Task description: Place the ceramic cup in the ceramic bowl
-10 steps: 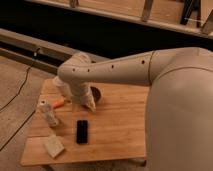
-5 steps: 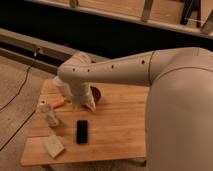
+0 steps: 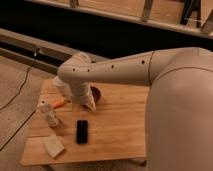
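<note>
Behind, made out a dark wall crossed by pale horizontal rails; in front of it, found a light wooden slatted table on a speckled floor. Saw the big off-white robot arm stretched in from the right and bent down over the table's far left part. Located the gripper at its lower end, well above the wood, mostly hidden by the wrist; could not tell how wide it stood or whether it held anything. Spotted the small dark maroon round ceramic bowl just behind the wrist, partly covered. Took for the small whitish-pink ceramic cup, without certainty, a pale tapered shape at the gripper, just in front of the bowl. Found further left a small orange object and a white bottle-shaped object, then nearer the front a flat black rectangular slab and a pale square block.
</note>
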`<state>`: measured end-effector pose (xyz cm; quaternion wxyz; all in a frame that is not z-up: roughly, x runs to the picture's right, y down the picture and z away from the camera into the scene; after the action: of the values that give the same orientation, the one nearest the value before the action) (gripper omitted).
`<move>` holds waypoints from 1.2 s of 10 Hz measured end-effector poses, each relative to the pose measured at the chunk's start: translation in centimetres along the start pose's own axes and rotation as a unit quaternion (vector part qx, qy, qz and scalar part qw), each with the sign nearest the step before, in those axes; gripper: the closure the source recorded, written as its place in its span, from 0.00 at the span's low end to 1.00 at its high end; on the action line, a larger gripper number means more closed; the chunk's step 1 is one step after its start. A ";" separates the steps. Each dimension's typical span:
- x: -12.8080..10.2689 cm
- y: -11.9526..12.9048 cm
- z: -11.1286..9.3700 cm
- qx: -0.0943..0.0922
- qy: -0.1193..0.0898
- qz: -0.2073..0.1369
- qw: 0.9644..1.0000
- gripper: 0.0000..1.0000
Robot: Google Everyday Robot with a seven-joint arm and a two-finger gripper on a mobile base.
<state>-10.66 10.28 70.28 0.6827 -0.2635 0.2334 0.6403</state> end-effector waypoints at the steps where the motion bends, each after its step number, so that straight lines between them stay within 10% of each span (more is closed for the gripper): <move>1: 0.0 0.0 0.0 0.000 0.000 0.000 1.000 0.35; 8: -0.2 -0.1 0.0 0.002 -0.004 -0.002 1.000 0.35; 12: -5.4 0.2 0.7 0.034 -0.036 -0.040 0.998 0.35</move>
<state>-11.25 6.69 74.32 0.7240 -0.2263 0.2196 0.6135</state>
